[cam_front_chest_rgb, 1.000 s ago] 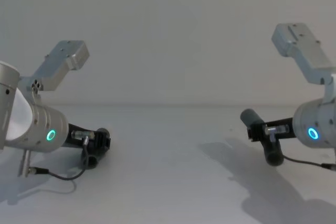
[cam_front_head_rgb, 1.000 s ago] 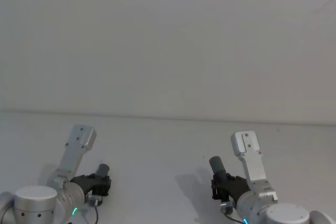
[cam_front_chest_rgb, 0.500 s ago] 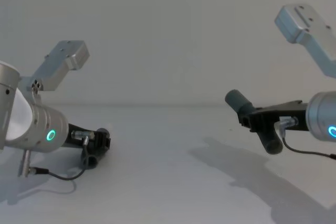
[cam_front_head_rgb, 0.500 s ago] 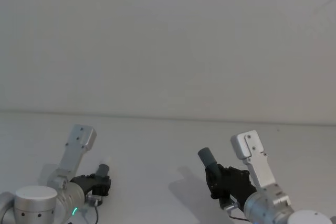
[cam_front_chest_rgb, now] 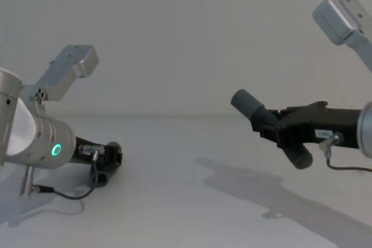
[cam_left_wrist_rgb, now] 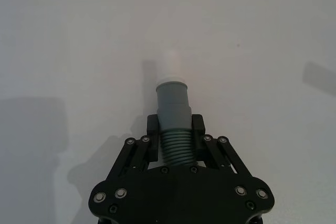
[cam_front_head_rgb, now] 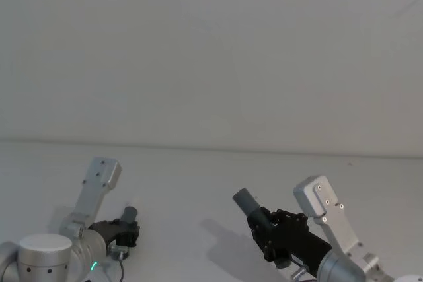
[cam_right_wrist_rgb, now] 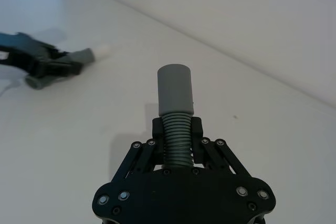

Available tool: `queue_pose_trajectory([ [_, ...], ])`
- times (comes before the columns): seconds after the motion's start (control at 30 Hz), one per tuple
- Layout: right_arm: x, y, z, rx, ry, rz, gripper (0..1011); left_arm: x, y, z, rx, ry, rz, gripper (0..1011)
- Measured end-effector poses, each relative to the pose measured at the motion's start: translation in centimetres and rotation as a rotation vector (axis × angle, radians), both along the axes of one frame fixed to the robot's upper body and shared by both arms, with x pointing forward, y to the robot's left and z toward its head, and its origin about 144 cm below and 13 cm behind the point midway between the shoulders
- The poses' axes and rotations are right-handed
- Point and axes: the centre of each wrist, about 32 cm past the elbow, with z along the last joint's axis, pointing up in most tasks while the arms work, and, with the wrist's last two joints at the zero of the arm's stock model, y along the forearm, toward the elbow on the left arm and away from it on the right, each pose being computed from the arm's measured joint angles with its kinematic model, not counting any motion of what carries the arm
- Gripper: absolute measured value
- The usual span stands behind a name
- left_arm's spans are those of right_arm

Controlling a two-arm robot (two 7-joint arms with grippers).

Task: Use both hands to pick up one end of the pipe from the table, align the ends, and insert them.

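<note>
One arm moved: right pincer (cam_front_head_rgb: 266, 228), clamping the socket piece (cam_front_head_rgb: 246, 201), has swung up and leftward; left pincer (cam_left_wrist_rgb: 174, 127) pinches the plug piece (cam_left_wrist_rgb: 173, 98) low by the tabletop (cam_front_head_rgb: 198, 176). Ends well apart; alignment seems to be starting.

A plain pale grey wall (cam_front_head_rgb: 211, 51) stands behind my off-white bench (cam_front_head_rgb: 198, 170) and meets it in a straight seam. Soft shadows (cam_front_chest_rgb: 261, 190) lie across the matt surface.
</note>
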Motion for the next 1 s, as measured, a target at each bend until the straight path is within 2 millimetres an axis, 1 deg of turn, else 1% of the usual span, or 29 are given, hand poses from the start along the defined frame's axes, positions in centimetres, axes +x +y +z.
queue_pose_trajectory([
  [0.3, 0.1, -1.9, -0.7, -0.028, -0.08, 0.164, 261, 0.0, 0.0, 0.0, 0.0, 0.0, 0.0, 334],
  [0.8, 0.5, -4.1, -1.2, -0.101, -0.198, 0.408, 260, 0.0, 0.0, 0.0, 0.0, 0.0, 0.0, 334],
  [1.0, 0.6, -4.6, -1.3, -0.13, -0.233, 0.475, 261, 0.0, 0.0, 0.0, 0.0, 0.0, 0.0, 334],
])
